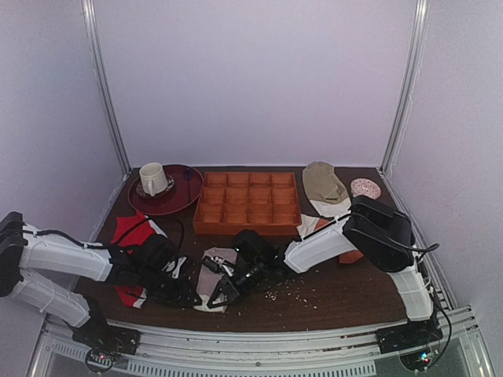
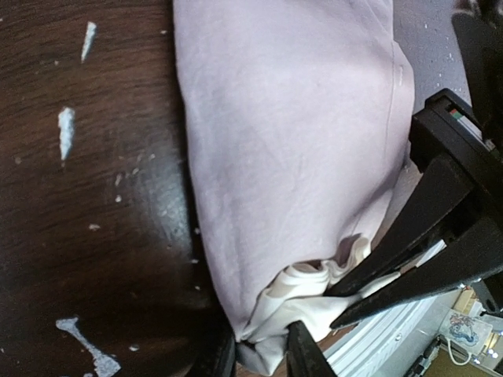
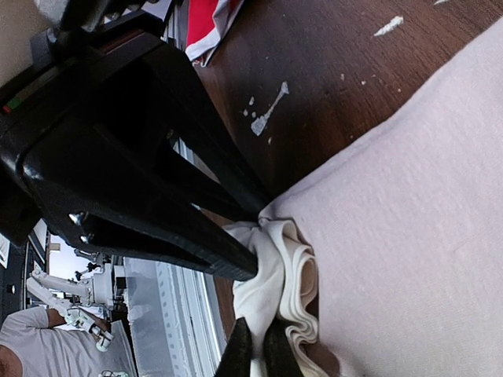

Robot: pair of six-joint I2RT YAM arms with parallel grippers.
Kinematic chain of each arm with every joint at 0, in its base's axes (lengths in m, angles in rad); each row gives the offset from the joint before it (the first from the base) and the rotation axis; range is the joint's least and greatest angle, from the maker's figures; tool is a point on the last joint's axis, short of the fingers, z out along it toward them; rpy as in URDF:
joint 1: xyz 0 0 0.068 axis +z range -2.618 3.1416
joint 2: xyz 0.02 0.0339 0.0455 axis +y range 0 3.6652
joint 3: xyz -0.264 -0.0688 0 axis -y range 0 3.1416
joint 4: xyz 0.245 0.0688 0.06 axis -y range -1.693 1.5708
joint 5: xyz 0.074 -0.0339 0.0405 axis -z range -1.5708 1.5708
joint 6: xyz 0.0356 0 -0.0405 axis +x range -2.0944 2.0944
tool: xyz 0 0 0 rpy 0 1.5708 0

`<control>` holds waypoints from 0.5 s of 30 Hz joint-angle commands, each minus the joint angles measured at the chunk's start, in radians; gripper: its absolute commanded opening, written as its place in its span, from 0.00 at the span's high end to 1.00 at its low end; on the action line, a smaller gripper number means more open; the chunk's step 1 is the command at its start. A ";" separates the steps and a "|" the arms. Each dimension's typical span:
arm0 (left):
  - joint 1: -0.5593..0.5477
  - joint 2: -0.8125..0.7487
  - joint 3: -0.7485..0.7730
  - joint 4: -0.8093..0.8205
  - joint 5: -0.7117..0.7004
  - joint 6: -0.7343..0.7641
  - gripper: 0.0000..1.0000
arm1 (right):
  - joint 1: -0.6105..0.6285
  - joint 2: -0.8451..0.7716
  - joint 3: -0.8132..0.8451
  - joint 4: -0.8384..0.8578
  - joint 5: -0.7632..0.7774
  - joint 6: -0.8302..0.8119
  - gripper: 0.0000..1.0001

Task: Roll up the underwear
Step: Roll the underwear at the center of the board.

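The underwear [image 1: 211, 263] lies flat on the dark table near the front edge, its pinkish cloth [image 2: 283, 149] smooth and its white waistband [image 2: 310, 294] bunched into folds at the near end. My left gripper [image 2: 263, 352] has a finger on each side of the waistband's corner, and the cloth fills the gap between them. My right gripper [image 3: 255, 352] is shut on the waistband [image 3: 271, 275] right beside it. In the top view the left gripper [image 1: 191, 293] and the right gripper [image 1: 218, 292] meet at the underwear's near end.
A red garment [image 1: 126, 232] lies under the left arm. An orange grid tray [image 1: 247, 203] stands behind, with a cup [image 1: 153, 179] on a dark red plate [image 1: 185, 196] to its left. A beige garment [image 1: 324, 184] and a small bowl [image 1: 365, 188] are at the back right. Crumbs [image 1: 291, 297] dot the table.
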State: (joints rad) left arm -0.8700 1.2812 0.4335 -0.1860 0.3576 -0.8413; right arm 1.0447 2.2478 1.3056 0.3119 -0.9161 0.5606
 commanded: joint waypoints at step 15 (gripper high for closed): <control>-0.004 0.081 0.015 -0.016 -0.005 -0.021 1.00 | -0.001 -0.063 -0.039 -0.167 0.131 -0.127 1.00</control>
State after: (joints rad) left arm -0.8688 1.3277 0.4492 -0.1566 0.3794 -0.8543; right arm 1.0431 2.2272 1.3037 0.2527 -0.9031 0.5140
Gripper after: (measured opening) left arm 0.015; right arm 0.020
